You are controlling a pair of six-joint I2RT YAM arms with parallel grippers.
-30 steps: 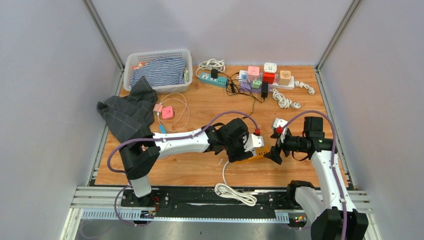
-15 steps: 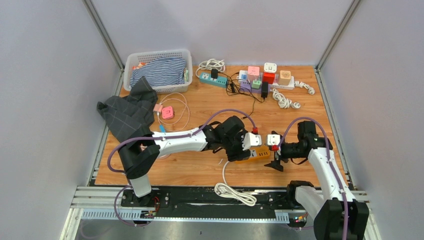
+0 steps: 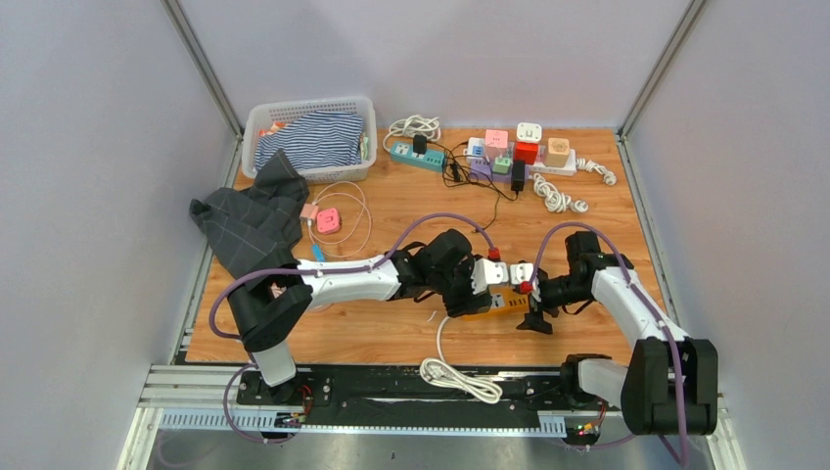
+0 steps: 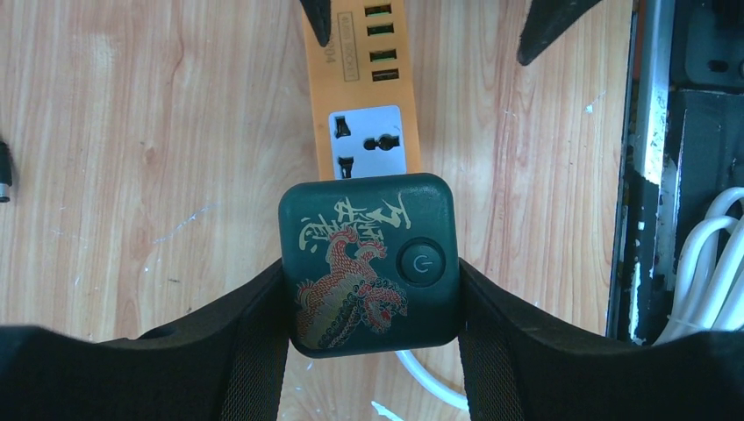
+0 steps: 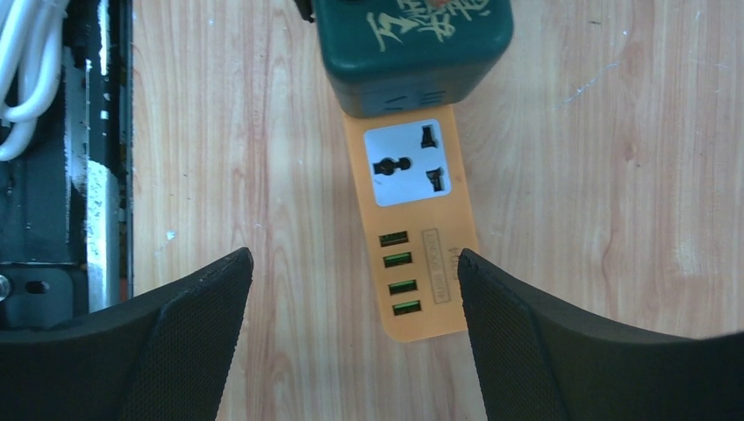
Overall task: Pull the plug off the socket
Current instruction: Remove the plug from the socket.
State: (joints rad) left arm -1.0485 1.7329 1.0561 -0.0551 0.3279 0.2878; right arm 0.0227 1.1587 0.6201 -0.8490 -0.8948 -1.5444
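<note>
A dark green cube plug [image 4: 368, 263] with a red and gold dragon print and a power button sits in an orange socket strip [image 4: 368, 96] lying on the wooden table. My left gripper [image 4: 370, 274] is shut on the plug, one finger on each side. My right gripper [image 5: 353, 259] is open, its fingers [image 5: 518, 333] standing either side of the strip's USB end [image 5: 412, 237] without touching it. The same plug [image 5: 412, 53] shows at the top of the right wrist view. From above, both grippers [image 3: 480, 292] [image 3: 533, 313] meet over the strip [image 3: 497, 306] and the plug is hidden.
A coiled white cord [image 3: 460, 377] lies over the metal rail [image 4: 645, 132] at the near edge. At the back stand several power strips and cube adapters [image 3: 514, 152]. A basket [image 3: 308, 106] with striped cloth, a dark cloth [image 3: 250, 220] and a pink device [image 3: 328, 220] lie at the left.
My right arm has swung left and come down, bringing its open gripper over the strip's free end with the jaws slightly narrower. The left gripper has kept its hold on the plug.
</note>
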